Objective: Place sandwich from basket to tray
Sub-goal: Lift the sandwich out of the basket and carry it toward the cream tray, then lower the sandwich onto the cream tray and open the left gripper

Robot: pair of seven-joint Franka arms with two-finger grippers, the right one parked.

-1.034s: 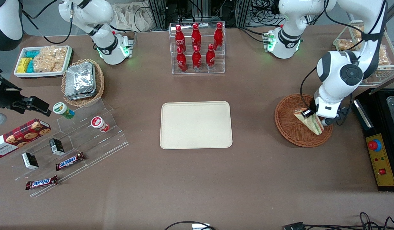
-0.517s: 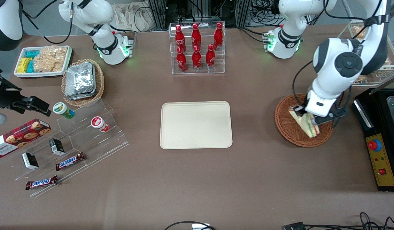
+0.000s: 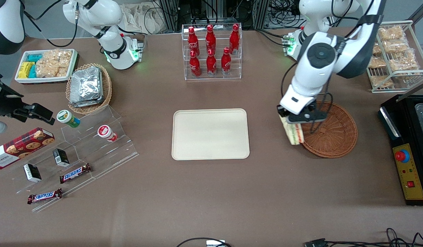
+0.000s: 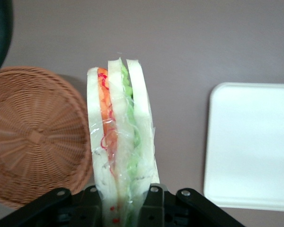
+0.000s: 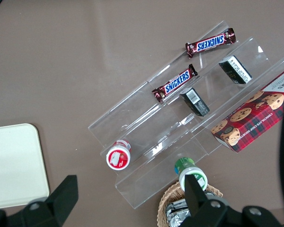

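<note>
My left gripper [image 3: 289, 120] is shut on the wrapped sandwich [image 3: 293, 134] and holds it in the air over the brown basket's [image 3: 335, 132] rim, on the side toward the cream tray [image 3: 210, 134]. In the left wrist view the sandwich [image 4: 119, 132] hangs between my fingers [image 4: 151, 201], white bread with orange, red and green layers. The basket [image 4: 33, 137] shows empty beside it, and the tray [image 4: 251, 146] lies across a strip of bare table. The tray is empty.
A clear rack of red bottles [image 3: 211, 51] stands farther from the front camera than the tray. A black control box [image 3: 408, 154] and a wire rack of snack bags [image 3: 393, 51] lie at the working arm's end. The foil-pack basket [image 3: 87, 87] and clear snack shelves [image 3: 77, 154] lie toward the parked arm's end.
My gripper has lifted the sandwich out of the basket and carried it sideways toward the tray, to the basket's rim. The basket is now empty.
</note>
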